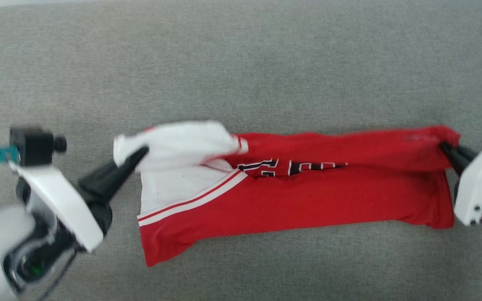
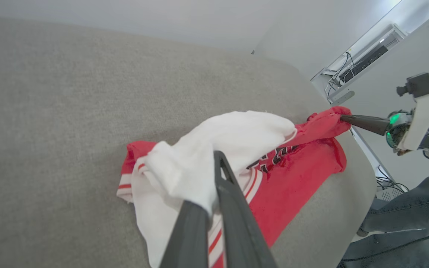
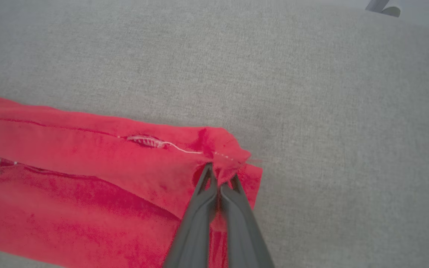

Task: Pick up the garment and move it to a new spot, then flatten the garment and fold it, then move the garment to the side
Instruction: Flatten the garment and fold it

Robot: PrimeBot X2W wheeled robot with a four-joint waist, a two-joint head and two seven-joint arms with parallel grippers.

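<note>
The garment (image 1: 291, 200), a red jersey with white sleeves and black lettering, lies stretched sideways across the grey cushion. My left gripper (image 1: 142, 152) is shut on its white sleeve at the left end. In the left wrist view the two dark fingers (image 2: 237, 208) pinch the white cloth of the garment (image 2: 296, 178). My right gripper (image 1: 444, 146) is shut on the red hem corner at the right end. The right wrist view shows its fingertips (image 3: 220, 175) closed on a fold of the red garment (image 3: 88, 178). The upper edge is lifted between the two grips and folded over the lettering.
Grey upholstered cushion (image 1: 241, 62) extends on all sides of the jersey. In the left wrist view the cushion's edge drops off at the right, with a white shelf with cables (image 2: 356, 70) and a person's leg in jeans (image 2: 404, 216) beyond it.
</note>
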